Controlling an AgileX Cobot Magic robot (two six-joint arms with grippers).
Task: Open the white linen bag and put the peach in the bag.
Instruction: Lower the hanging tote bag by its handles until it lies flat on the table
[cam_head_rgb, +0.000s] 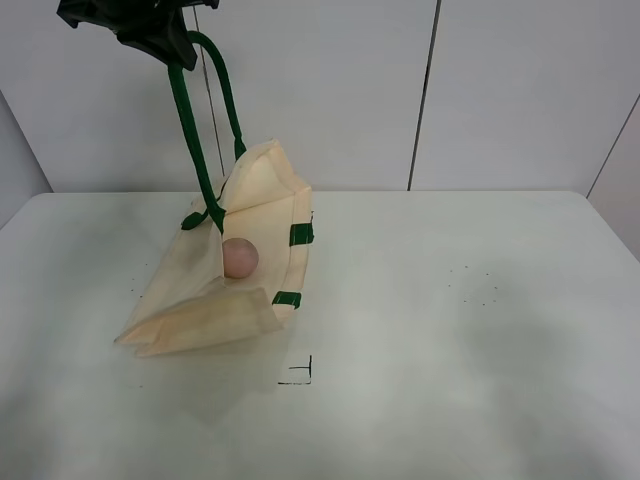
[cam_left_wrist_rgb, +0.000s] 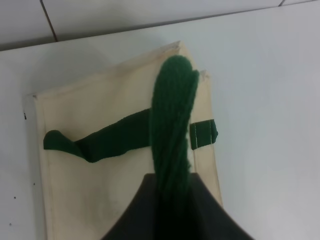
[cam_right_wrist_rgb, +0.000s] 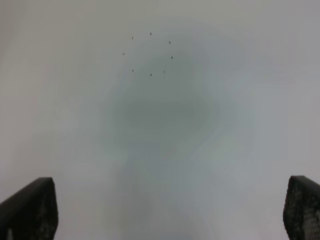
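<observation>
**Bag hung open from my left, peach in its mouth**

My left fingers (cam_head_rgb: 160, 40) are clamped tight on one green strap handle (cam_head_rgb: 195, 130), high above the table (cam_head_rgb: 480, 380). The white linen bag (cam_head_rgb: 200, 305) hangs from that strap, its upper rim raised and its far end resting on the table. Its long axis slopes down and away from my grip.

The peach (cam_head_rgb: 240, 258) sits in the gaping mouth, below my left fingers and slightly right of them, apparently already against the inner cloth.

My right fingers (cam_right_wrist_rgb: 30, 210) are spread wide, hold nothing, and hover over bare table, well apart from the bag.
</observation>
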